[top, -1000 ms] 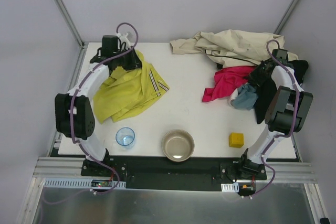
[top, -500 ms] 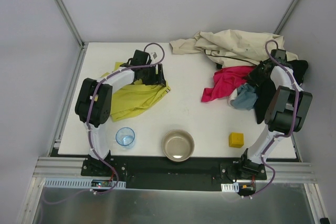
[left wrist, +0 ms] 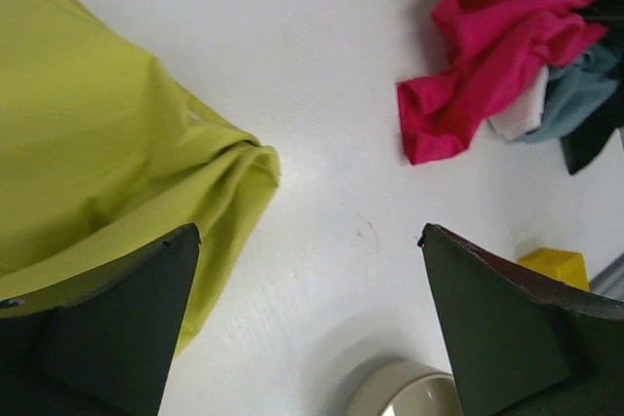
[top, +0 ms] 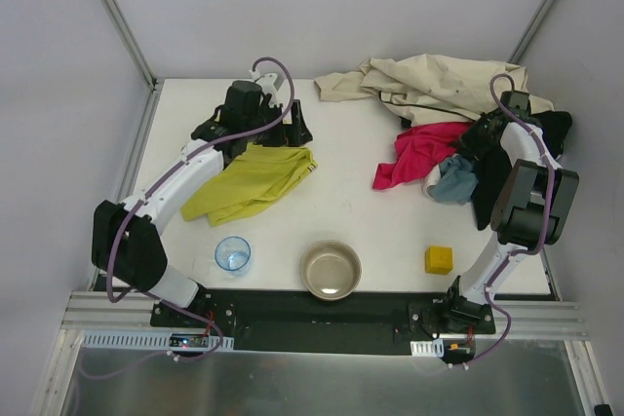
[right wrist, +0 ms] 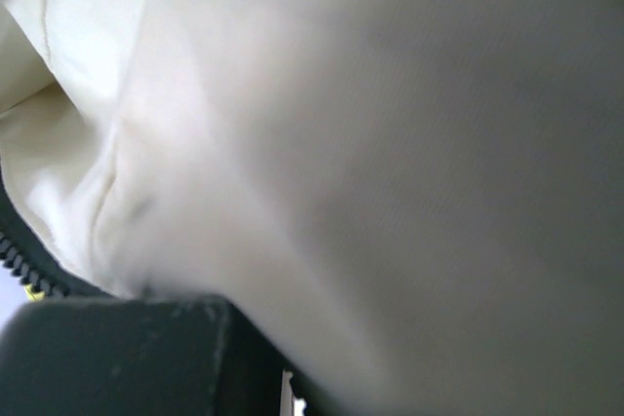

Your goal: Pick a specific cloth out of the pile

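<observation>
The yellow-green cloth (top: 252, 182) lies crumpled on the left half of the table, apart from the pile (top: 444, 85). My left gripper (top: 278, 133) hovers over its far edge, open wide with nothing between the fingers. In the left wrist view the left gripper (left wrist: 304, 233) frames bare table, and the cloth (left wrist: 97, 143) lies under the left finger (left wrist: 97, 338). My right gripper (top: 480, 141) is buried in the pile at the right. In the right wrist view, beige cloth (right wrist: 370, 143) fills the picture and hides all but one jaw.
A magenta cloth (top: 419, 155) and a blue-grey piece (top: 455, 182) trail from the pile. A blue cup (top: 232, 253), a metal bowl (top: 331, 270) and a yellow block (top: 439, 260) stand along the near edge of the white table (top: 351, 207).
My left gripper has opened and let go of the yellow-green cloth, which now lies folded smaller. The left arm swung right, then drew back a little. The right arm has not moved.
</observation>
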`<state>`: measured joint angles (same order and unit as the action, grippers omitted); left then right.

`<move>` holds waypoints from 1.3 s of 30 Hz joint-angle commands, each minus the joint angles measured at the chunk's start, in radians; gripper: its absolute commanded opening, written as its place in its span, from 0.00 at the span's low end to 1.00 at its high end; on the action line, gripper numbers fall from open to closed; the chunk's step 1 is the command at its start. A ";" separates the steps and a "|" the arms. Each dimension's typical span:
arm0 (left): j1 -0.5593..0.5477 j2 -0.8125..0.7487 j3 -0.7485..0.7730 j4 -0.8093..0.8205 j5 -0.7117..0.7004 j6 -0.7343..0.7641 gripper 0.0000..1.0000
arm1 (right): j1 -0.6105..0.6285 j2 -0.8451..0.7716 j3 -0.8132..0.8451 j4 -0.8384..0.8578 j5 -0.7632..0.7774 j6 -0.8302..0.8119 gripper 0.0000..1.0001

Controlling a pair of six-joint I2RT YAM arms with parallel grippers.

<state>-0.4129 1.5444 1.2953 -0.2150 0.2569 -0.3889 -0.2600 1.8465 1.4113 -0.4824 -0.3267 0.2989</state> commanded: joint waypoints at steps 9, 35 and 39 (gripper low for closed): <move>-0.159 0.066 -0.160 -0.037 -0.019 -0.008 0.43 | 0.005 -0.013 0.000 0.027 0.005 0.009 0.12; 0.190 0.292 -0.119 -0.090 -0.068 0.122 0.00 | 0.022 -0.130 -0.061 0.106 -0.023 -0.004 0.97; 0.256 0.353 -0.013 -0.116 -0.053 0.122 0.00 | 0.033 -0.164 -0.069 0.110 -0.015 -0.007 0.99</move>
<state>-0.2081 1.8507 1.1820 -0.3058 0.2089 -0.2916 -0.2379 1.7664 1.3437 -0.4007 -0.3691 0.2985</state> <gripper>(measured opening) 0.001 0.992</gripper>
